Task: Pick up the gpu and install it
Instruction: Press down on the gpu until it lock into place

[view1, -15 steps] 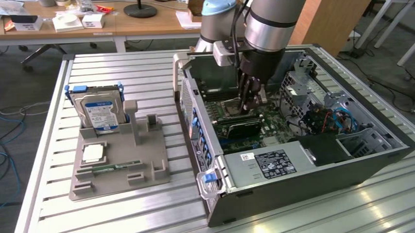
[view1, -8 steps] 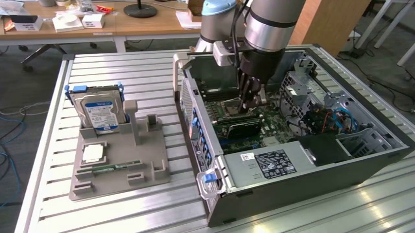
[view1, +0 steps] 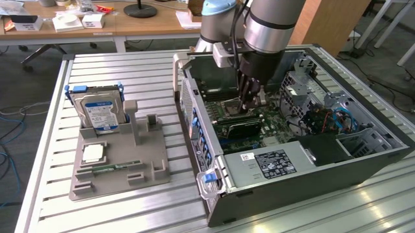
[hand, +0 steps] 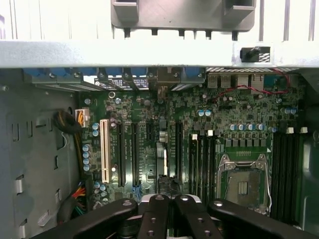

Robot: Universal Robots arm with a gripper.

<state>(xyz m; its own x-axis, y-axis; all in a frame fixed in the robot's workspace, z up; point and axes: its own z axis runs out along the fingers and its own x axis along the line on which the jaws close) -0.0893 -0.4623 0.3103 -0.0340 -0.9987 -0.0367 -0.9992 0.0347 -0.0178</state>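
Fingers [hand: 158,219] pressed together, nothing between them. The gpu [view1: 243,128] stands edge-up in a motherboard [hand: 239,124] slot inside the computer case [view1: 363,160], right under the gripper [view1: 251,103]. Best push straight down, centred on the card's top edge, no tilt.

This looks like a robotics lab or hardware workshop. An open computer case [view1: 304,145] lies on a ribbed aluminium bench [view1: 123,68], its motherboard [hand: 199,139] bared, with an industrial robot arm [view1: 272,29] reaching down into it. Beside the case, on the exterior view's left, a grey moulded fixture [view1: 120,167] holds a hard drive [view1: 100,112] upright in a slot. Behind the case stands a wooden desk [view1: 129,22] strewn with small boxes [view1: 71,20] and a lamp base [view1: 141,9]. Loose cables [view1: 9,126] trail on the floor beyond the fixture.
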